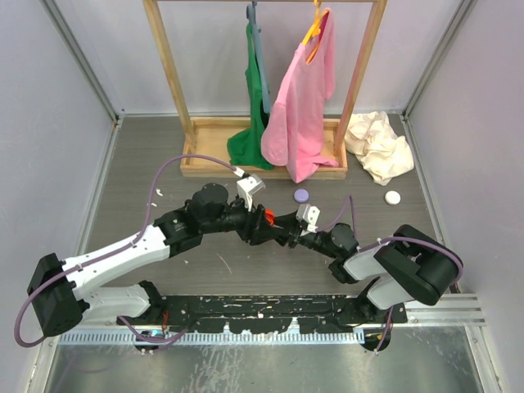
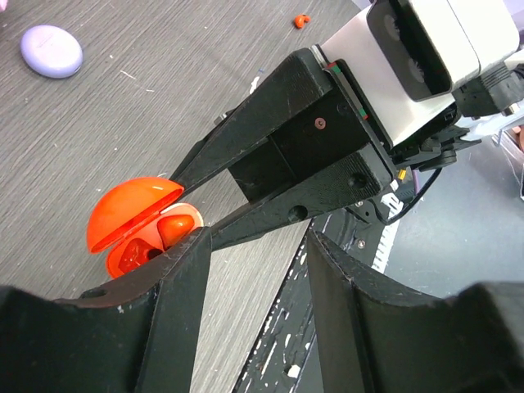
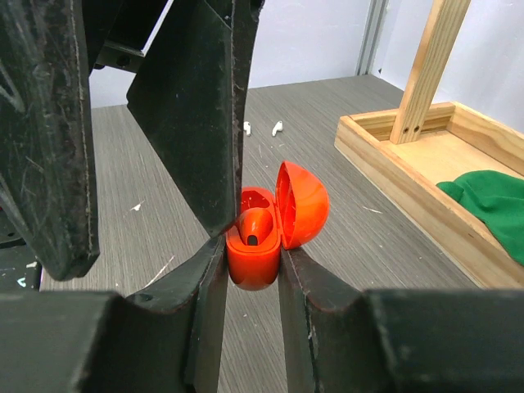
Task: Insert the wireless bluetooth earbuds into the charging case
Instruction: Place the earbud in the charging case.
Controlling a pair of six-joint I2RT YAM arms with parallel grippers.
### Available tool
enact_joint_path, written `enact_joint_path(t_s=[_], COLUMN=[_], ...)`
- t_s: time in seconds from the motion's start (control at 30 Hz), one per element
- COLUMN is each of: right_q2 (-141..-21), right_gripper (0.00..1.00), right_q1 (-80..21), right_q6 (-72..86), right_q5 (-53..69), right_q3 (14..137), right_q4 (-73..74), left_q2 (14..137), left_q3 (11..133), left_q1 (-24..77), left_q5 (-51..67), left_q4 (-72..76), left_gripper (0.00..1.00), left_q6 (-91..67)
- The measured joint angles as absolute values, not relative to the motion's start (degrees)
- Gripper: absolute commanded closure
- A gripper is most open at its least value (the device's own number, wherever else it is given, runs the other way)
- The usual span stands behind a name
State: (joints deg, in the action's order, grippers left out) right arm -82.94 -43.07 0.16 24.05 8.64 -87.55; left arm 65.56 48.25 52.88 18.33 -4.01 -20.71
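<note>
The orange charging case point(image 3: 258, 264) stands with its lid point(image 3: 301, 203) open, and my right gripper point(image 3: 252, 270) is shut on its base. One orange earbud point(image 3: 255, 224) sits in a slot; it also shows in the left wrist view point(image 2: 177, 226). A second orange earbud point(image 2: 301, 20) lies loose on the table farther off. My left gripper point(image 2: 255, 327) is open and empty, right beside the case point(image 2: 131, 214), one finger point(image 3: 196, 115) reaching down to its rim. In the top view the two grippers meet at the case point(image 1: 268, 217) mid-table.
A lilac case point(image 1: 301, 195) and a white case point(image 1: 393, 196) lie behind the grippers. Two white earbuds point(image 3: 277, 127) lie on the table. A wooden rack base point(image 1: 205, 155) with hanging pink and green clothes and a crumpled cream cloth point(image 1: 378, 146) stand at the back.
</note>
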Motion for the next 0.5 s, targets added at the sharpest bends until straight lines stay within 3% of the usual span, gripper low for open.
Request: enact_joint_path(t_s=[0.5], right_q2=[-82.9], right_gripper=[0.85], right_q1=[-43.1], right_q6=[1.0], right_q5=[24.1], right_q3=[8.6], right_q4=[-87.8], left_q2=[61.7], left_q3=[47.8], left_q1=[53.1], left_q5=[15.6], left_q4=[-4.1], left_gripper=[0.39], left_q6=[-19.0])
